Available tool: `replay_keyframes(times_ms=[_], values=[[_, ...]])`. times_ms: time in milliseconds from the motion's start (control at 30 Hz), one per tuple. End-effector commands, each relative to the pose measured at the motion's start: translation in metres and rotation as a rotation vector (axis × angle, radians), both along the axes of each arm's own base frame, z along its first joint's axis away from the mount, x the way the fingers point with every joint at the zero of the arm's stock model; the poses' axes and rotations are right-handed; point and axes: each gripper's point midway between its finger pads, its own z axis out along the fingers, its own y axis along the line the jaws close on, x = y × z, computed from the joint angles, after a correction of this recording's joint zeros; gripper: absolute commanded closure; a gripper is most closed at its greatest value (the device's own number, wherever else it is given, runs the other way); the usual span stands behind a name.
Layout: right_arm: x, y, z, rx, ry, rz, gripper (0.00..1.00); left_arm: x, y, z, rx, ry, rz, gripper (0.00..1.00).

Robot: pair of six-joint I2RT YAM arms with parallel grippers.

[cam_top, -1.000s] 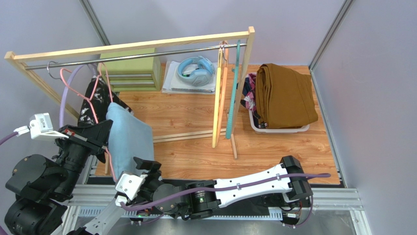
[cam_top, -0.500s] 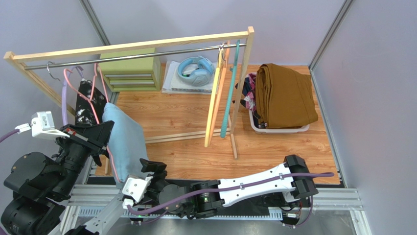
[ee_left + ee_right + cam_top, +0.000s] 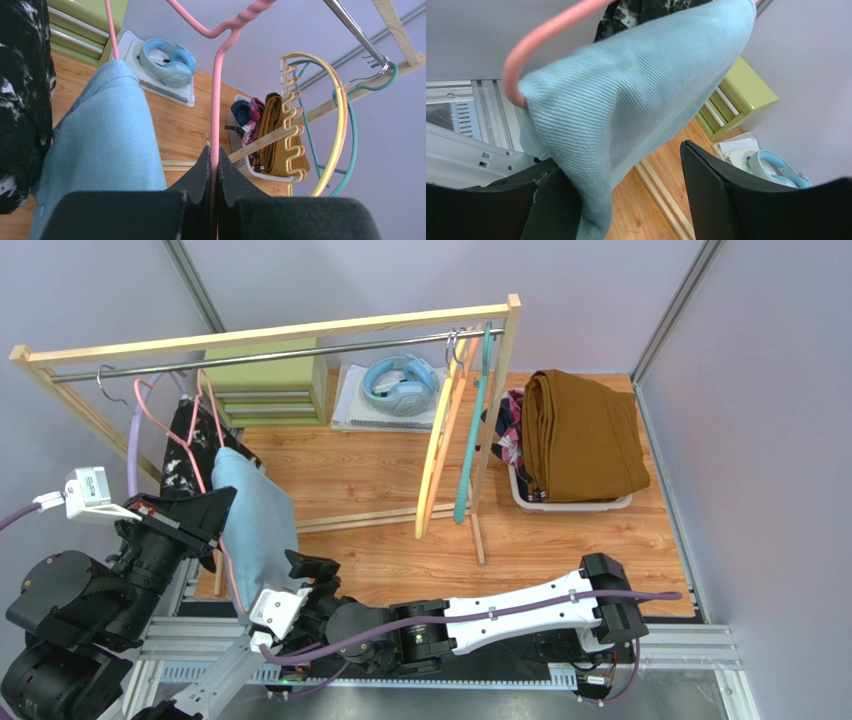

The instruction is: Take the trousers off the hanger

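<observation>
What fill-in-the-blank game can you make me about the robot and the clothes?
1. The left hand is shut on the ____ hanger.
2. The light blue trousers hang between the ____ fingers of the right hand.
3. The mustard-brown trousers lie on top in the white ____.

Missing words: pink, open, basket.

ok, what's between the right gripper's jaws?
The light blue trousers: their hanging fold sits between the right gripper's open jaws, shown in the right wrist view.
</observation>
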Motion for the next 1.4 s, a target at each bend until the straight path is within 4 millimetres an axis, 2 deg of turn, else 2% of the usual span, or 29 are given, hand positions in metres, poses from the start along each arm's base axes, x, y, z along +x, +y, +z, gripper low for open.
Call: replay_keyframes(times_ms=[0,133,267,367,400,500,567,600,633,833,867,900,933,1033,1167,1200,1267,1300,1367], values=[[-0.002,0.012,0.033,0.096,-0.006,0.033,0.30,-0.007,-0.005,0.045,-0.112,-0.146,-0.033,1.00],[-0.009,0.015,0.031,0.105,0.019,0.077,0.29,-0.007,-0.005,0.047,-0.113,-0.152,-0.033,1.00],[0.010,0.013,0.035,0.109,-0.005,-0.043,0.30,-0.007,-0.008,0.046,-0.122,-0.149,-0.051,1.00],[0.015,0.013,0.045,0.118,-0.034,-0.073,0.39,-0.007,-0.011,0.042,-0.144,-0.131,-0.061,1.00],[0.017,0.012,0.049,0.122,-0.043,-0.085,0.51,-0.007,-0.012,0.040,-0.149,-0.125,-0.064,1.00],[0.023,0.008,0.053,0.128,-0.054,-0.124,0.77,-0.006,-0.015,0.037,-0.160,-0.113,-0.075,1.00],[0.025,0.005,0.057,0.124,-0.069,-0.139,0.86,-0.008,-0.012,0.036,-0.175,-0.110,-0.060,1.00],[0.028,0.002,0.059,0.124,-0.069,-0.160,0.96,-0.007,-0.011,0.036,-0.178,-0.111,-0.055,1.00],[0.030,0.000,0.059,0.125,-0.069,-0.170,1.00,-0.007,-0.009,0.036,-0.182,-0.114,-0.043,1.00],[0.038,-0.023,0.075,0.149,-0.078,-0.223,1.00,-0.008,-0.010,0.036,-0.161,-0.123,-0.056,1.00],[0.039,-0.026,0.072,0.148,-0.086,-0.223,1.00,-0.008,-0.009,0.035,-0.148,-0.123,-0.050,1.00],[0.037,-0.036,0.089,0.189,-0.079,-0.194,1.00,-0.008,-0.007,0.033,-0.130,-0.125,-0.041,1.00],[0.037,-0.039,0.091,0.205,-0.067,-0.180,1.00,-0.008,-0.001,0.028,-0.121,-0.114,-0.013,1.00],[0.037,-0.053,0.118,0.257,-0.063,-0.167,1.00,-0.008,0.003,0.022,-0.101,-0.111,0.006,1.00],[0.039,-0.059,0.151,0.297,-0.079,-0.179,1.00,0.000,-0.005,0.007,-0.089,-0.076,-0.013,1.00],[0.039,-0.063,0.169,0.330,-0.079,-0.180,1.00,0.001,-0.007,0.005,-0.089,-0.070,-0.020,1.00],[0.042,-0.064,0.179,0.335,-0.085,-0.199,1.00,0.005,-0.009,-0.002,-0.084,-0.049,-0.023,1.00],[0.044,-0.073,0.199,0.373,-0.085,-0.211,1.00,0.007,-0.009,-0.005,-0.080,-0.041,-0.020,1.00],[0.049,-0.078,0.212,0.399,-0.079,-0.236,1.00,0.007,-0.009,-0.009,-0.080,-0.036,-0.019,1.00]])
